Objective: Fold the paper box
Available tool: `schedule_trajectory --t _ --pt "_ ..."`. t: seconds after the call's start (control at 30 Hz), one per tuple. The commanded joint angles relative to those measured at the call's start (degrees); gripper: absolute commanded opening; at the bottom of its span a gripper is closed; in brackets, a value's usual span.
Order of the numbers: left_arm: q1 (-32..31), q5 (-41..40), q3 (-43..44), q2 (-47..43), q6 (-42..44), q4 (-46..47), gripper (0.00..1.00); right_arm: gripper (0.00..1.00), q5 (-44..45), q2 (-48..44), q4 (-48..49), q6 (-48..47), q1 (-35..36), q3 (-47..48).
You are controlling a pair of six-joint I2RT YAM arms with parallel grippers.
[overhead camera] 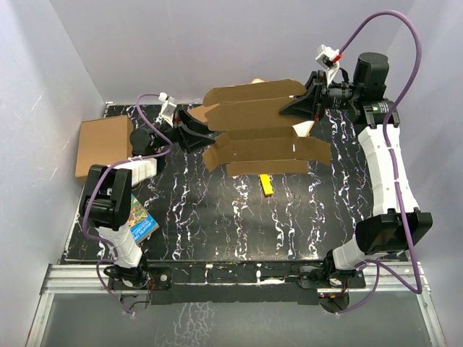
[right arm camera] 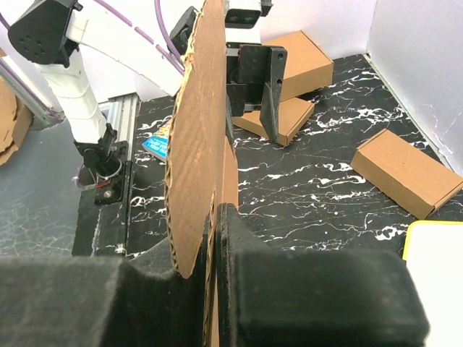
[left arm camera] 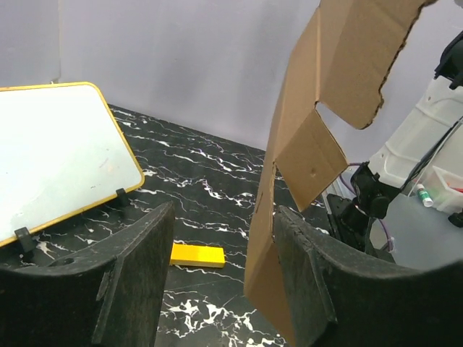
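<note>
The paper box point(overhead camera: 260, 134) is an unfolded sheet of brown corrugated cardboard, held above the table at the back. My right gripper point(overhead camera: 307, 101) is shut on its right edge; in the right wrist view the sheet point(right arm camera: 199, 130) stands edge-on, pinched at the gripper point(right arm camera: 217, 210). My left gripper point(overhead camera: 189, 130) is at the sheet's left end and stands open. In the left wrist view the cardboard point(left arm camera: 318, 87) hangs between the jaws, close against the right finger point(left arm camera: 318, 289), with a wide gap to the left finger point(left arm camera: 130, 275).
A bigger brown carton point(overhead camera: 103, 144) sits at the left edge, a blue booklet point(overhead camera: 142, 220) in front of it. A yellow block point(overhead camera: 267, 185) lies under the sheet. A white framed board point(left arm camera: 58, 155) and folded boxes point(right arm camera: 409, 172) sit on the marbled table point(overhead camera: 239, 224).
</note>
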Motion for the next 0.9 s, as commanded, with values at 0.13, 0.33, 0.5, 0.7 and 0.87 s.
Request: schedule_trajectory --t 0.13,0.33,0.5,0.7,0.87 --pt "-3.2 4.1 2.0 -4.5 -0.1 12.5 0.57 0.08 -1.8 0.0 3.0 1.5 -0.7 2.6" --pt "-5.1 2.1 1.6 -4.9 1.2 12.4 0.57 0.08 -2.8 -0.6 5.3 3.8 -0.7 0.9" --pt "-5.3 1.8 1.6 -5.2 2.1 12.4 0.56 0.08 -3.1 -1.3 5.9 4.3 -0.7 0.3" --pt "-5.3 -0.6 2.2 -5.2 2.6 12.4 0.55 0.08 -3.8 -1.7 7.6 5.6 -0.7 -1.3" --pt "-5.7 -2.1 2.9 -5.1 2.7 12.4 0.51 0.08 -4.9 -2.0 11.0 8.4 -0.7 -3.2"
